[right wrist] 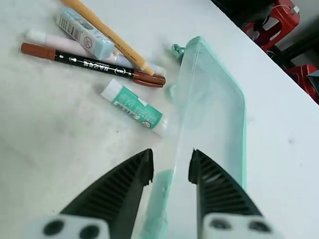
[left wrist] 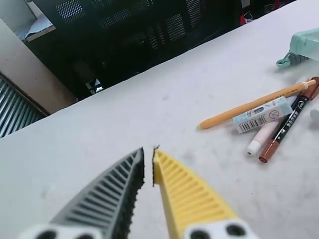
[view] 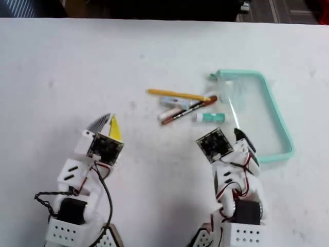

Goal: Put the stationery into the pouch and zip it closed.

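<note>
The left pincer (left wrist: 148,157) sat all but closed and empty, lower left in the high view. The right pincer (right wrist: 170,159) stood partly open, gripping nothing, over the edge of the pouch (view: 278,114), which lay middle right on the counter (view: 154,51), the pens (view: 187,109) just beside it.

The white table (view: 154,51) is scuffed, with faint grey specks scattered over its top. Past its far edge stand dark mesh panels (left wrist: 124,30), black and perforated. Next to them a beige board (left wrist: 35,74) slants down, and under it there is a ribbed grey sheet (left wrist: 12,114). Off another side of the table, what look like red stools (right wrist: 271,20) sit on a dark floor. A strip of plank flooring (view: 288,9) runs behind the table's back edge.
</note>
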Robot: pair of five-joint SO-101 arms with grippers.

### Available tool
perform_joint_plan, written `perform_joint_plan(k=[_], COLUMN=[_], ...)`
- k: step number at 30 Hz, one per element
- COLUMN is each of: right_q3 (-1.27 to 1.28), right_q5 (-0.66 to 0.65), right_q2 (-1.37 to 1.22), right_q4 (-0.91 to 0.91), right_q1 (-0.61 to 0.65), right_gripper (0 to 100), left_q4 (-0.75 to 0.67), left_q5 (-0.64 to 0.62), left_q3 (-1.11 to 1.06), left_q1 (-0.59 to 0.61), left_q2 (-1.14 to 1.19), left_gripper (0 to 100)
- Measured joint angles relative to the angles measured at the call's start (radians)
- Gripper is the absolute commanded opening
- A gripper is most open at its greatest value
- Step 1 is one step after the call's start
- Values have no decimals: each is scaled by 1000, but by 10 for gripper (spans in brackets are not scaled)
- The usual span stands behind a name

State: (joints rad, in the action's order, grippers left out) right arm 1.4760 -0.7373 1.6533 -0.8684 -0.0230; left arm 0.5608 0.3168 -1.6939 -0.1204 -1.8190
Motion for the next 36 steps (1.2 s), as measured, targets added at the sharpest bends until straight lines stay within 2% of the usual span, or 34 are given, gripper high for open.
perform_joint_plan(k=[3, 7, 12, 14, 19, 27, 36], right_q3=[-123, -359, -509, -523, -628, -879, -1008], right_q5=[23, 110, 107, 103, 109, 153, 153], right_q2=[-176, -450, -677, -729, -893, -1353, -1576], right_q4=[-25, -146, -216, -186, -94, -54, 252], right_q1=[-28, -23, 64, 84, 86, 83, 34], right_gripper=[123, 124, 164, 194, 197, 198, 194], left_q4=[0, 0, 2, 2, 2, 2, 2], left_q5=[0, 0, 0, 0, 0, 0, 0], left_q3=[0, 0, 0, 0, 0, 0, 0], left_q1=[0, 0, 0, 0, -34, -66, -66], left_q2=[0, 0, 0, 0, 0, 0, 0], left_gripper=[64, 64, 64, 64, 64, 64, 64])
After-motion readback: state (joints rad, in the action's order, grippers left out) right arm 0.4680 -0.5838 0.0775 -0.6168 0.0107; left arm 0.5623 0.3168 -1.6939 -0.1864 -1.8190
